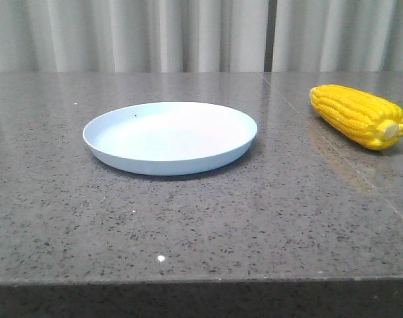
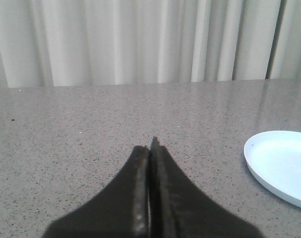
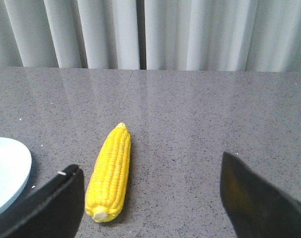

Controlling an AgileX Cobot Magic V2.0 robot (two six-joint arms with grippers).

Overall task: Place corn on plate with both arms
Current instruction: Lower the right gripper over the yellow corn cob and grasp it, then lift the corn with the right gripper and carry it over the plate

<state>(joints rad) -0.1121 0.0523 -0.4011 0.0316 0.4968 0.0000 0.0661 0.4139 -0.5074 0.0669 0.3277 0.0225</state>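
Note:
A bright yellow ear of corn lies on the table at the far right, its cream stub end toward the front. The pale blue plate sits empty left of it, near the table's middle. Neither gripper shows in the front view. In the right wrist view the corn lies just ahead of my open right gripper, close to one finger and untouched, with the plate's rim at the edge. My left gripper is shut on nothing, over bare table beside the plate.
The grey speckled table ends at a front edge close to the camera. Pale curtains hang behind the table's far edge. A seam in the tabletop runs past the corn.

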